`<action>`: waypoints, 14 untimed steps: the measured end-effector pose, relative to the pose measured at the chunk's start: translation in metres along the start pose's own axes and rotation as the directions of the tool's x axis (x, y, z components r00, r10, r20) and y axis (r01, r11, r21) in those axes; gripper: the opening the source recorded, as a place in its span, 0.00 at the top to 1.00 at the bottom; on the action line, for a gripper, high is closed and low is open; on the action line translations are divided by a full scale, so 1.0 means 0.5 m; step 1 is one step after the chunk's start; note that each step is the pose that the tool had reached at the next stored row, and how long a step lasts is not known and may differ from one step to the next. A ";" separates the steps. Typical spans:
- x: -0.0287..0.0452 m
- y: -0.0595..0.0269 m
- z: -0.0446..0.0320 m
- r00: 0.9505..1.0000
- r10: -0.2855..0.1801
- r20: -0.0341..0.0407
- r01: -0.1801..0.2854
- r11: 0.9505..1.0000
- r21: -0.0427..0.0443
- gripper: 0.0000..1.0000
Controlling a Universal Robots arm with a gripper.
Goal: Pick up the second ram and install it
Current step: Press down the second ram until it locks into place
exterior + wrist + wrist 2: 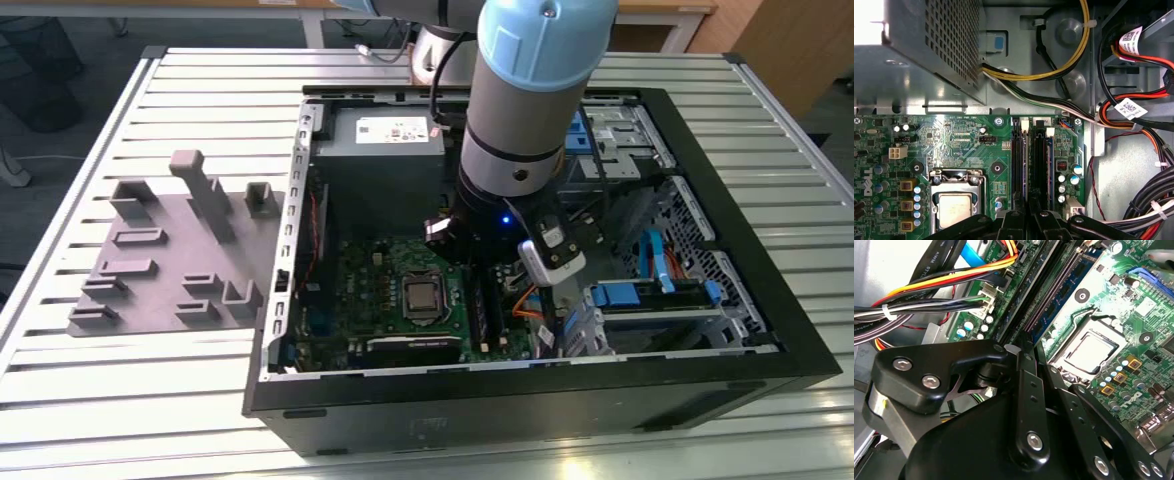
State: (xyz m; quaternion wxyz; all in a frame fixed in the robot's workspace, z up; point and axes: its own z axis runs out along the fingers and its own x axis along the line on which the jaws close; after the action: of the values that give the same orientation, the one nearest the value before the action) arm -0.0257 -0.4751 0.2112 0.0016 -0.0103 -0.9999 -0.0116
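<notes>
The blue second ram [1050, 165] stands edge-on in a memory slot [1039, 165].

In the exterior view, the fixture tray [160, 255] lies on the table [200, 90], beside the computer case [747, 330] at its left.

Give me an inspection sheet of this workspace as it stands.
Surface: slatted metal table carrying the open computer case.
Job's things: a blue stick stands along the memory slots; cannot tell whether it is the second ram or whether it is fully seated.
Clutter: grey fixture tray on the table, at the exterior view's left of the case.
Gripper: gripper is down inside the case, right over the memory slots, next to the processor socket.
Cables: tied bundles run from the power supply along the case wall, apart from the slots.
Surroundings: wooden furniture beyond the table.
</notes>
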 end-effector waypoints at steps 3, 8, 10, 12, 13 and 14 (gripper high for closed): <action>0.000 0.000 0.000 1.000 -0.002 0.000 0.002 1.000 0.000 0.86; -0.001 0.000 0.001 1.000 -0.013 0.000 0.013 1.000 0.000 0.86; -0.001 0.000 0.003 1.000 -0.013 0.000 0.013 1.000 0.000 0.86; -0.001 0.000 0.005 1.000 -0.013 -0.001 0.013 1.000 0.000 0.86; -0.001 0.000 0.006 1.000 -0.013 -0.001 0.013 1.000 0.000 0.86; -0.001 0.000 0.007 1.000 -0.013 -0.002 0.013 1.000 0.000 0.86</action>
State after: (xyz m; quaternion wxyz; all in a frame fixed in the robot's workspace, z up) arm -0.0255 -0.4752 0.2079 0.0023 -0.0036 -0.9999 -0.0116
